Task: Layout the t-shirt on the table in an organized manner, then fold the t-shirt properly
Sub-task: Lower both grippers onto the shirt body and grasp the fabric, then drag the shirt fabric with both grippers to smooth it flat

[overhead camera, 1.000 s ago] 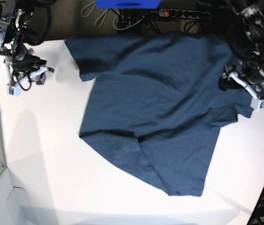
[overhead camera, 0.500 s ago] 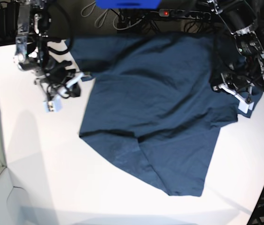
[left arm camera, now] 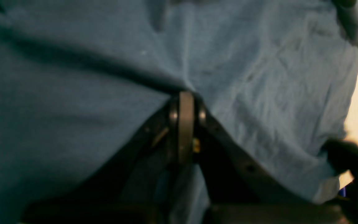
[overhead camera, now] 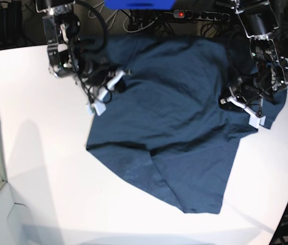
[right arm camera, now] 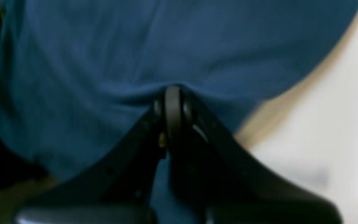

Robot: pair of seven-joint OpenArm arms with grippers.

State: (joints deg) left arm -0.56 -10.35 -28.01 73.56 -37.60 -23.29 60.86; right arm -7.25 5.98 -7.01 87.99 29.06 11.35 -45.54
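Across the middle of the base view, the dark navy t-shirt [overhead camera: 174,122] lies crumpled on the white table [overhead camera: 42,168], its body running from the top centre of the frame down to a folded-over corner at the lower right. At the upper left of that view the right gripper [overhead camera: 114,80] sits on the shirt's left edge, and its wrist view shows the jaws closed together with a ridge of blue fabric [right arm camera: 179,46] pinched at their tip, the cloth spreading above and to both sides, and bare table at the right of that frame. At the right of the base view the left gripper [overhead camera: 231,100] rests on the shirt's right side, near the sleeve. Its wrist view shows the jaws shut on a gathered fold of the fabric [left arm camera: 259,77], creases radiating from the pinch toward the upper left and upper right, with a strip of pale table at the far right edge.
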